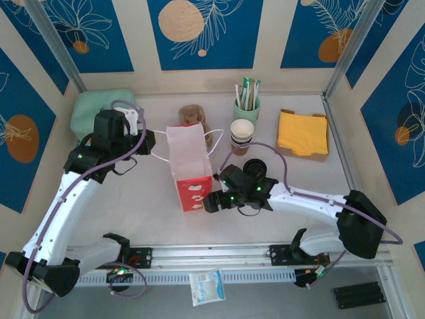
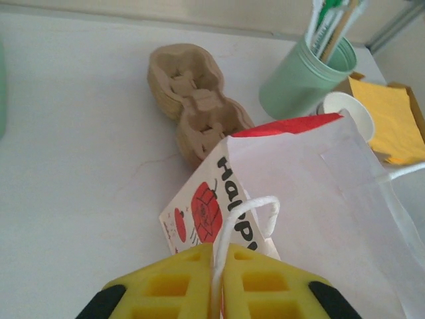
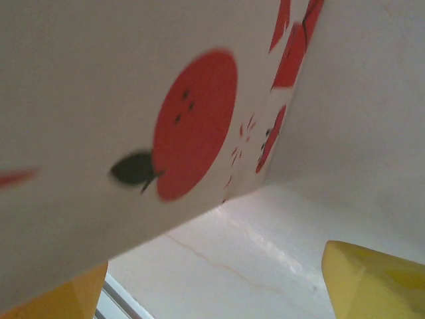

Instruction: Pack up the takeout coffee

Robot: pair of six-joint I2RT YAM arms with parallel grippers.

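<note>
Risk: paper bag (image 1: 189, 163) tips or tears if left gripper (image 2: 219, 282), clenched on its white rope handle (image 2: 249, 212), yanks. Right gripper (image 1: 212, 201), jaws released at bag's near right corner, could shove it. Takeout coffee (image 1: 254, 165) stands right of bag, unpacked.

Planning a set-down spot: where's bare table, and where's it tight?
Bare: table between the left arm and the paper bag; also between the right arm and the napkin tray. Crowded: back row behind the bag, with cup carrier, straw holder and cup stack.
</note>
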